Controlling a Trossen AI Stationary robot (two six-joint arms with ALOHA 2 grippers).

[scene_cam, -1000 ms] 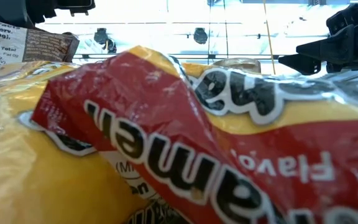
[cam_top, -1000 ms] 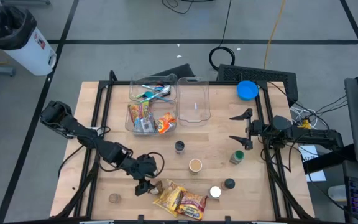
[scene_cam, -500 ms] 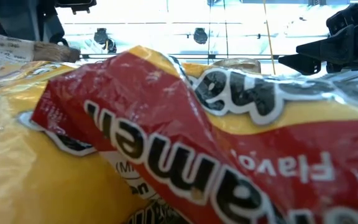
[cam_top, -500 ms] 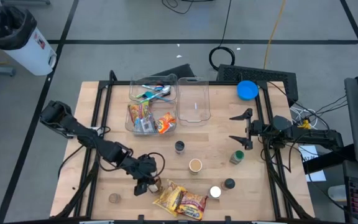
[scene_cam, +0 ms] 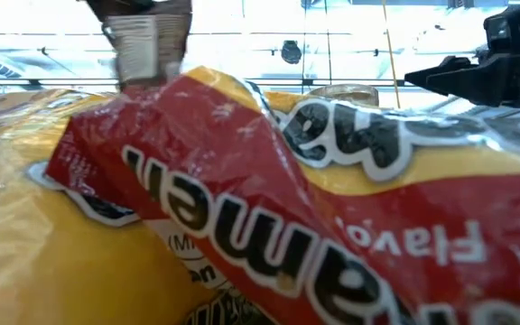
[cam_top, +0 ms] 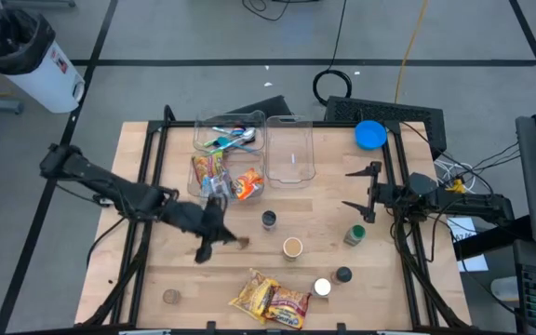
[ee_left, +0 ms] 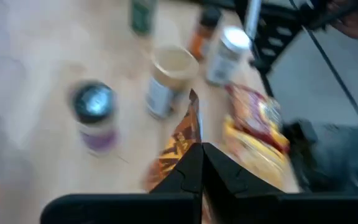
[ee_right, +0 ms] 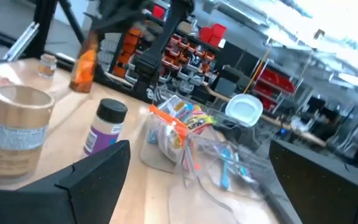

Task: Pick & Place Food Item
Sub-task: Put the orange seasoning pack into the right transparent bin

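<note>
We see a big wooden surface [cam_top: 156,177] with two clear bins at its far side, one bin [cam_top: 223,160] full of snacks and spoons and the other bin [cam_top: 290,154] with nothing in it, and two yellow and red snack bags [cam_top: 270,299] lie near its front edge. Our left tool [cam_top: 214,231] hangs above the middle of the surface, just in front of the full bin, squeezed tight on a small brown snack packet [ee_left: 180,146], and our right tool [cam_top: 359,191] waits at the right side with its fingers spread wide, holding nothing. Small jars stand between them: a gold-lidded jar [cam_top: 292,247], a dark-lidded jar [cam_top: 268,220] and a green jar [cam_top: 353,235].
</note>
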